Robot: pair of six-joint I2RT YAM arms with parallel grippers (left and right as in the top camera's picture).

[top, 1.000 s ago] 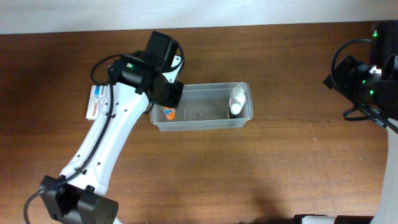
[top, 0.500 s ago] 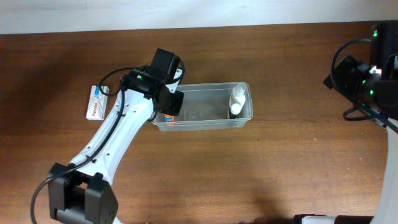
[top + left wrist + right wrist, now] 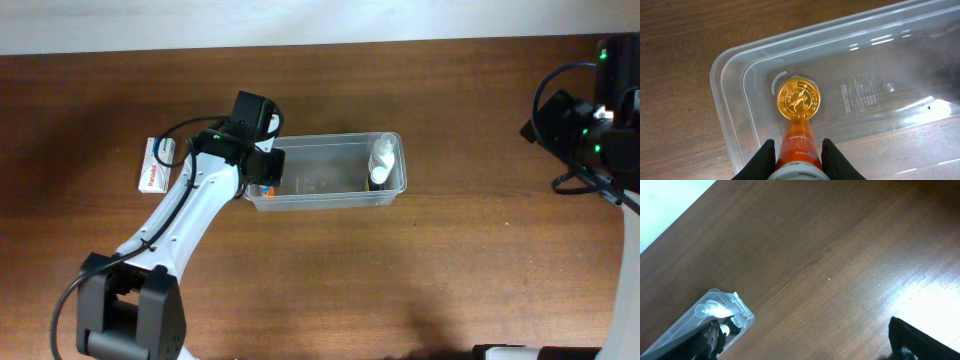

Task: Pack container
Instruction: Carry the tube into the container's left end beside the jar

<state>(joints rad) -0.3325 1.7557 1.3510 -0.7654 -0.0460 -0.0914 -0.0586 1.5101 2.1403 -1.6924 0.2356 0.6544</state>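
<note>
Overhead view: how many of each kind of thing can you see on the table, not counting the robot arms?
clear container: 1
orange tube: 1
white bottles: 2, as far as this view shows
small box: 1
Total: 5

You're looking at a dark brown wooden desk (image 3: 450, 270) with a pale strip (image 3: 300, 20) beyond its far edge. Toward the left edge, in the far half, a small white box (image 3: 153, 165) with red print lies flat. Near the middle, 2 small white bottles (image 3: 381, 160) sit close together. Left of them is an orange bottle (image 3: 799, 100) with a white cap.
</note>
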